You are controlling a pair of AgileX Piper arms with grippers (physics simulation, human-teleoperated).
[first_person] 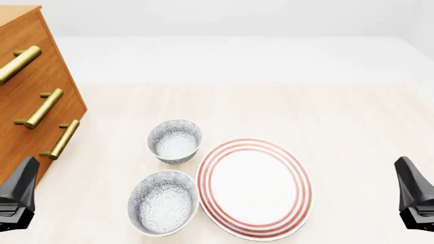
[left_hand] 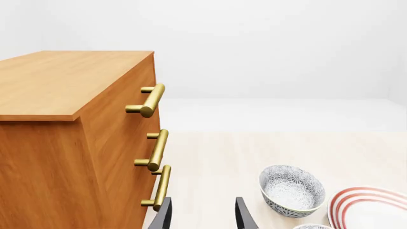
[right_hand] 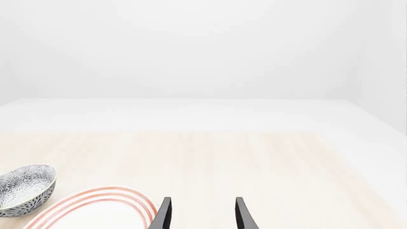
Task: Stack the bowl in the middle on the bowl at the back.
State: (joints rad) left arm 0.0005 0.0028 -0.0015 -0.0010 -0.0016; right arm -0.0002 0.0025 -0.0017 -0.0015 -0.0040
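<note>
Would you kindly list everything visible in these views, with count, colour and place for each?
bowl at the back: one, white with grey floral speckle, upright on the table, just left of the plate's far edge.
bowl in the middle: one, same pattern, upright, nearer the arms, against the plate's left rim.
plate: one, white with red rings, flat on the table, right of both bowls.
cabinet: one, brown wood, at the table's left edge.
handles: three, brass, on the cabinet's front.
table: one, pale wood.
left gripper: one, black, open, empty, low at left near the cabinet.
right gripper: one, black, open, empty, low at right beyond the plate.
</note>
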